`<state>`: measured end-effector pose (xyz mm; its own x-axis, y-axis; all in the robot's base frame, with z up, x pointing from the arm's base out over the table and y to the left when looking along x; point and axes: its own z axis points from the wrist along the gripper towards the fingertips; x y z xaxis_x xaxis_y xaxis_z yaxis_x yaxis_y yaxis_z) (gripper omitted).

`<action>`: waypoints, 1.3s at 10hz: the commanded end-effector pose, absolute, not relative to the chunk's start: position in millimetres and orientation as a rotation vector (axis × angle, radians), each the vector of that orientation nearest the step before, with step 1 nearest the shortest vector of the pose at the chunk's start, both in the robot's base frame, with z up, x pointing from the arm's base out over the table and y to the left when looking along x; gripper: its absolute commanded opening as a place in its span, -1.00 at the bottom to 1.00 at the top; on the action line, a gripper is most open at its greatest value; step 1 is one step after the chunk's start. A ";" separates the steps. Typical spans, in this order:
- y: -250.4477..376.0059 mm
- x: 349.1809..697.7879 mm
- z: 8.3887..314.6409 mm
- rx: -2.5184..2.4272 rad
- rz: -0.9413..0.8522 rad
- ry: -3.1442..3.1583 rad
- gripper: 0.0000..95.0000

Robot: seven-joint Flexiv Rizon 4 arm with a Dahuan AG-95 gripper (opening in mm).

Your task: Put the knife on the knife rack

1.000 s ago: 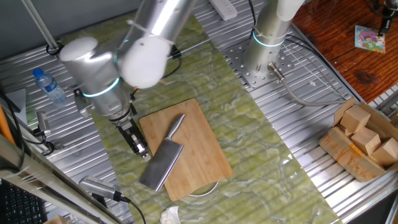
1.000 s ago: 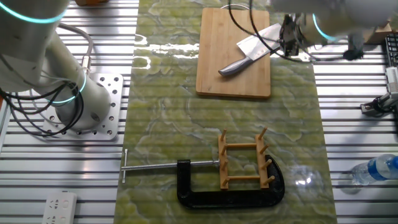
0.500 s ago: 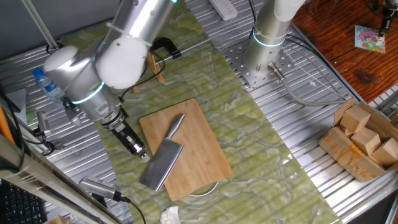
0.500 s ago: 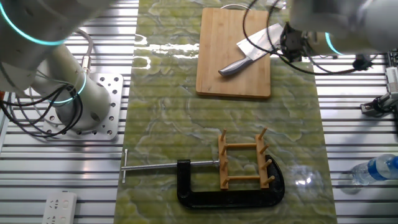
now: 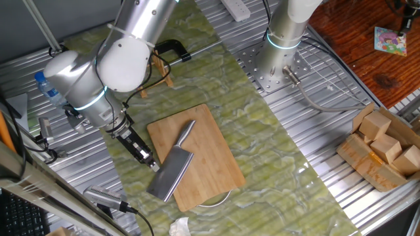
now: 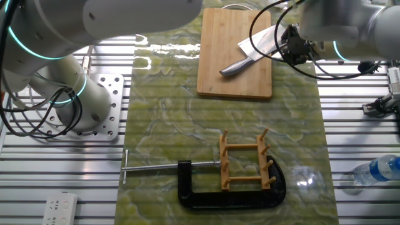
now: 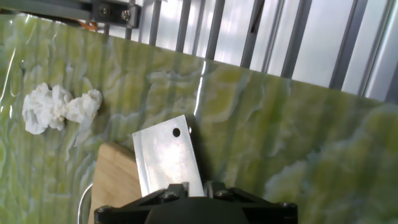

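Knife (image 5: pixel 172 169) is lying flat on the cutting board (image 5: pixel 197 141), blade hanging off the edge toward the gripper (image 5: pixel 153 164). Fingertips sit right at the blade's spine, but can't tell how wide they're spread. Knife rack (image 6: pixel 246 161) is well apart, inside the black clamp (image 6: pixel 212 190).

Closing in on the knife (image 5: pixel 172 169)

I am bringing my gripper (image 5: pixel 153 164) right up against the blade's edge where it overhangs the cutting board (image 5: pixel 194 153), and my arm has come down slightly toward the blade, turning a little.
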<state>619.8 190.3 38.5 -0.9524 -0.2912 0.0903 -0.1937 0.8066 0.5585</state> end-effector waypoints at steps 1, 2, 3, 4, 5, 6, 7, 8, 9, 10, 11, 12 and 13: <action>189.9 620.9 37.5 0.386 -0.856 -2.814 -0.20; 190.3 620.9 35.6 0.384 -0.874 -2.809 -0.20; 190.4 621.0 34.6 0.389 -0.880 -2.807 -0.20; 192.2 621.2 31.9 0.381 -0.898 -2.801 -0.20; 193.8 621.3 31.1 0.368 -0.905 -2.799 -0.20; 195.3 621.4 30.4 0.368 -0.904 -2.799 -0.20; 198.1 621.4 29.0 0.368 -0.913 -2.797 -0.20; 199.5 621.4 28.1 0.366 -0.927 -2.792 -0.20; 201.2 621.4 27.2 0.367 -0.947 -2.783 -0.20; 202.3 621.4 26.7 0.369 -0.975 -2.766 -0.20; 202.3 621.4 26.7 0.378 -0.980 -2.759 -0.20; 202.4 621.4 26.8 0.389 -0.999 -2.746 -0.20; 202.4 621.4 26.8 0.399 -1.013 -2.736 -0.20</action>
